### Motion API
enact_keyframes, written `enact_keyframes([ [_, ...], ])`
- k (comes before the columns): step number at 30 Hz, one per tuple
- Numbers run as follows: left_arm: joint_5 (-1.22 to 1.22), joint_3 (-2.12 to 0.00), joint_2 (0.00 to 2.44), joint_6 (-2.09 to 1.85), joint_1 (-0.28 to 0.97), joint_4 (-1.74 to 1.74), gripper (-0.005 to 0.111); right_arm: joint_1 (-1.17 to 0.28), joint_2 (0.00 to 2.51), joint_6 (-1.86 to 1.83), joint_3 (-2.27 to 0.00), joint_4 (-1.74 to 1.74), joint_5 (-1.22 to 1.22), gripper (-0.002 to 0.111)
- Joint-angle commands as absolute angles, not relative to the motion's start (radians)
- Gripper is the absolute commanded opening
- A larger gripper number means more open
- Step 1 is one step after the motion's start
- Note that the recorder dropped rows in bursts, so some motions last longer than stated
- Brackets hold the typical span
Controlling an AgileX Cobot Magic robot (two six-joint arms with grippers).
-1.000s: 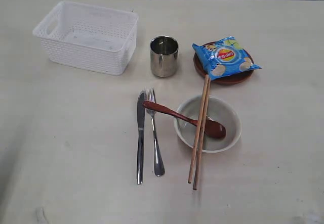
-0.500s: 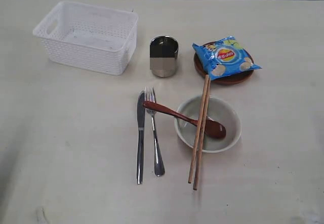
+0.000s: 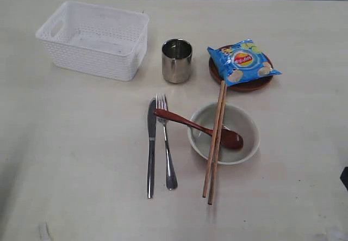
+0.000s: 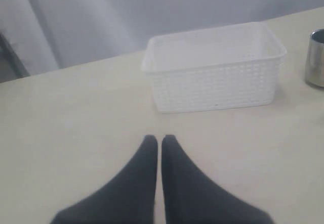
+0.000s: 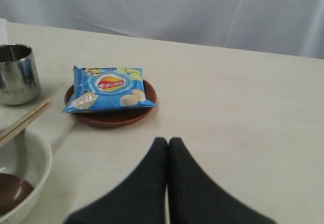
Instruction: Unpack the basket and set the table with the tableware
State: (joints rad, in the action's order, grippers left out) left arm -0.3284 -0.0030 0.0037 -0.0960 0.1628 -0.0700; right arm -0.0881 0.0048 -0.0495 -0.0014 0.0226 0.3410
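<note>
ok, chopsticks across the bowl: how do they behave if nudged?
Probably stiff and light: thin wooden chopsticks. Propped on the bowl rim, they likely pivot or slide off. Two loose sticks, so they may roll apart.

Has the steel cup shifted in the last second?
No. The cup keeps its place between the basket and the plate, apart from both.

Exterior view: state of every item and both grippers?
basket: upright, empty
cup: upright
plate: under crisp bag
crisp bag: on plate
bowl: upright, spoon head inside
spoon: handle crosses fork
chopsticks: laid across bowl
knife: lying flat
fork: flat, beside knife
left gripper: shut, empty
right gripper: shut, empty
</note>
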Motion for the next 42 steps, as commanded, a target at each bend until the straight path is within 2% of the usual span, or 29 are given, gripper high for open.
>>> enact_keyframes([
  [1,-0.321,0.000,0.000,-0.098,0.162,-0.070,0.003,-0.083,0.000,-0.041,0.000,0.029,0.335,0.000],
  [42,-0.321,0.000,0.000,-0.098,0.162,-0.070,0.003,-0.083,0.000,-0.037,0.000,0.029,0.321,0.000],
])
